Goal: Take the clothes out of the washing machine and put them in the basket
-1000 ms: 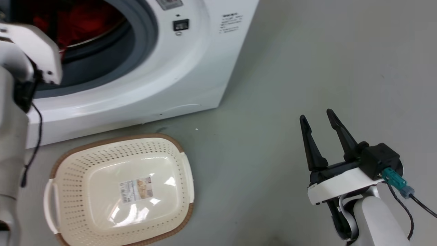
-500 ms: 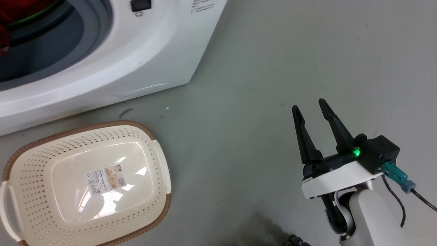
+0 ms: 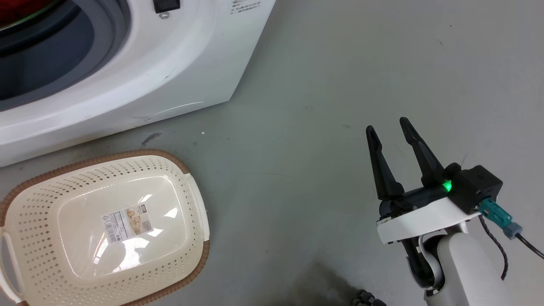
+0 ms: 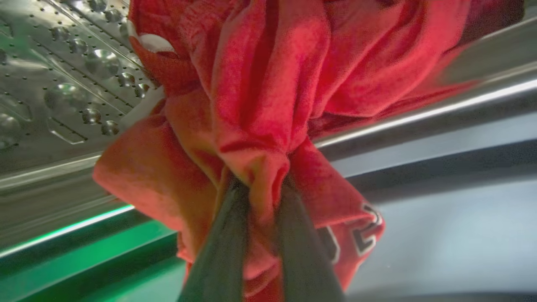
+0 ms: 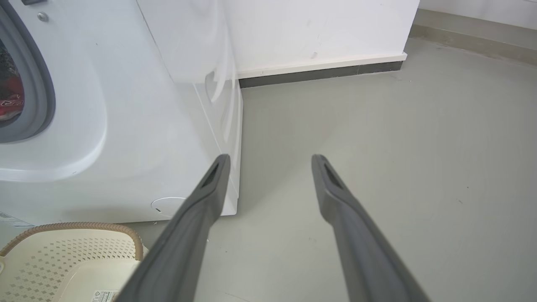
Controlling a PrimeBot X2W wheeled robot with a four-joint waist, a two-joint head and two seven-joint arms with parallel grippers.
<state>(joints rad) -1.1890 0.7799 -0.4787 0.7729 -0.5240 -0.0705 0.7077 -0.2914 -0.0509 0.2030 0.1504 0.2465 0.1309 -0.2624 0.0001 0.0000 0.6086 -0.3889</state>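
Observation:
In the left wrist view my left gripper [image 4: 260,184] is shut on a bunch of the red clothes [image 4: 268,84], which hang over the lip of the steel drum [image 4: 63,84] and the grey door seal. The white washing machine [image 3: 170,76] stands at the top left of the head view, a sliver of red clothes [image 3: 17,8] showing in its porthole. Below it on the floor sits the cream basket [image 3: 106,229], holding nothing. My right gripper [image 3: 386,125] hovers open over bare floor at the lower right, far from both; its fingers [image 5: 201,209] frame the washer's corner [image 5: 226,138].
Grey floor [image 3: 340,63] stretches to the right of the washer. A white wall with a dark skirting strip [image 5: 323,71] runs behind the machine. A dark smudge [image 3: 323,284] marks the floor by the bottom edge, beside my right forearm.
The head camera has swung, so washer and basket sit further left and my left arm has left the head view. A green light now glows on the right gripper.

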